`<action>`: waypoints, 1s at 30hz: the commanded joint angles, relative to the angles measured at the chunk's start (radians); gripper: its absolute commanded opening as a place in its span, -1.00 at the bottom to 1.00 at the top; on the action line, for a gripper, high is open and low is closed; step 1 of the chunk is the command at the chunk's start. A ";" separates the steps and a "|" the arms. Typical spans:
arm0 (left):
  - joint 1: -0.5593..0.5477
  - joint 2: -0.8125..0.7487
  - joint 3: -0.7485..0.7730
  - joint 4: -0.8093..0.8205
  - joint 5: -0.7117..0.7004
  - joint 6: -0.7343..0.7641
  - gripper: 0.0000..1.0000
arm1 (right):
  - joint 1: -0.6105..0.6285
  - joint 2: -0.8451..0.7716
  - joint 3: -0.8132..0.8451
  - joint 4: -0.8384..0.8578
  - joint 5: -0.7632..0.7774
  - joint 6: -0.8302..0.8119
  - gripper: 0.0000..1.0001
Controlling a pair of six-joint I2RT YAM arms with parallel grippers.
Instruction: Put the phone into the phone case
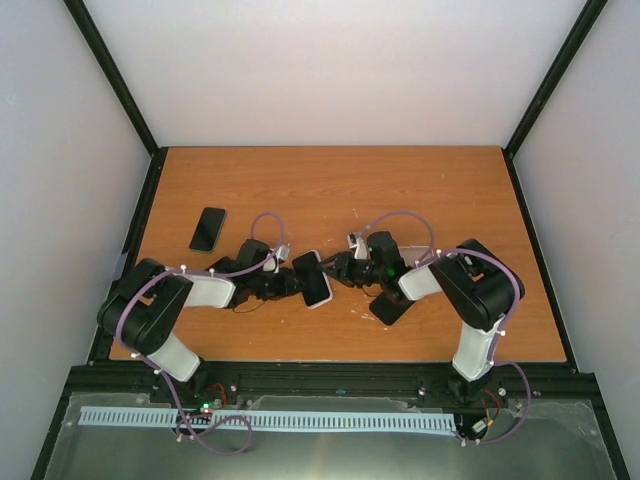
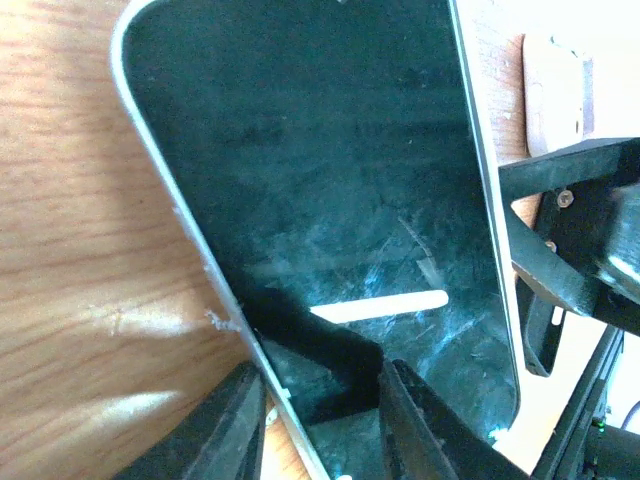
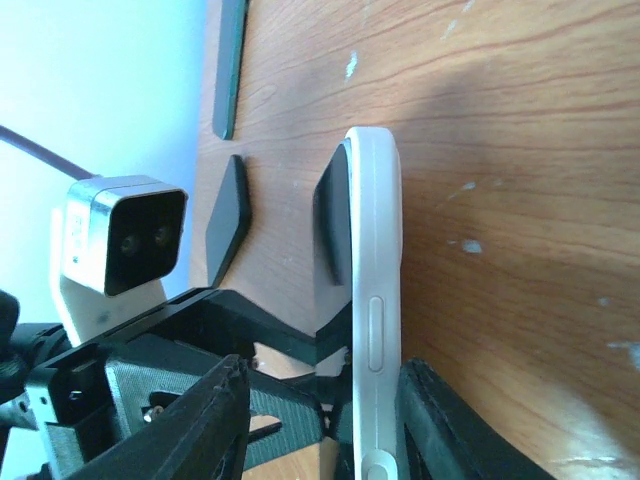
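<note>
A phone point(image 1: 315, 278) with a dark screen and a thick white rim sits between the two grippers near the table's front middle. In the left wrist view its screen point(image 2: 320, 180) fills about half the frame. My left gripper point(image 2: 320, 410) is open and straddles the phone's long edge, one finger over the screen and one beside the rim. In the right wrist view the phone point(image 3: 375, 250) shows edge-on with a side button. My right gripper point(image 3: 322, 400) is open around a long edge, one finger against the rim and the other apart. I cannot tell which item is the case.
A black flat slab point(image 1: 208, 229) lies on the wooden table point(image 1: 330, 190) at the far left; it also shows in the right wrist view point(image 3: 228, 70). Another dark flat piece point(image 1: 393, 305) lies under my right forearm. Black frame posts and white walls bound the table.
</note>
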 commanded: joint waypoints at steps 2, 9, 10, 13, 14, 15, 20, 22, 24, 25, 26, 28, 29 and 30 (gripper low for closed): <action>-0.008 -0.024 -0.013 -0.010 -0.003 0.045 -0.24 | 0.044 0.015 -0.003 0.067 -0.164 0.032 -0.20; -0.008 -0.022 -0.008 -0.010 0.009 0.054 -0.23 | 0.045 0.042 -0.001 0.050 -0.177 0.024 -0.19; -0.008 -0.022 -0.009 -0.010 0.009 0.054 -0.23 | 0.045 0.047 0.002 0.046 -0.180 0.022 -0.19; -0.007 -0.035 -0.014 -0.005 0.006 0.051 -0.14 | 0.045 0.063 0.005 0.065 -0.200 0.033 -0.19; -0.007 -0.039 -0.015 -0.004 0.004 0.052 -0.10 | 0.045 0.069 0.005 0.085 -0.214 0.044 -0.19; -0.007 -0.043 -0.016 -0.002 0.003 0.052 -0.07 | 0.045 0.074 0.004 0.108 -0.225 0.055 -0.19; -0.008 -0.047 -0.017 0.001 0.008 0.043 -0.20 | 0.044 0.050 -0.010 0.046 -0.171 0.027 -0.27; -0.008 -0.047 -0.015 -0.012 -0.002 0.039 -0.24 | 0.044 0.039 -0.013 -0.016 -0.133 -0.002 -0.33; -0.008 -0.045 -0.014 -0.020 -0.011 0.035 -0.30 | 0.043 0.031 -0.010 -0.066 -0.100 -0.038 -0.38; -0.008 -0.045 -0.014 -0.017 -0.009 0.030 -0.35 | 0.044 0.030 -0.006 -0.089 -0.086 -0.054 -0.42; -0.008 -0.045 -0.015 -0.011 -0.003 0.025 -0.37 | 0.043 0.033 0.000 -0.107 -0.075 -0.066 -0.47; -0.008 -0.045 -0.014 -0.005 0.019 0.006 -0.38 | 0.042 0.040 0.000 -0.111 -0.067 -0.074 -0.53; -0.007 -0.051 -0.012 -0.003 0.029 -0.006 -0.38 | 0.043 0.042 -0.003 -0.095 -0.071 -0.074 -0.56; -0.008 -0.061 -0.013 0.001 0.040 -0.016 -0.37 | 0.042 0.041 -0.008 -0.078 -0.077 -0.070 -0.56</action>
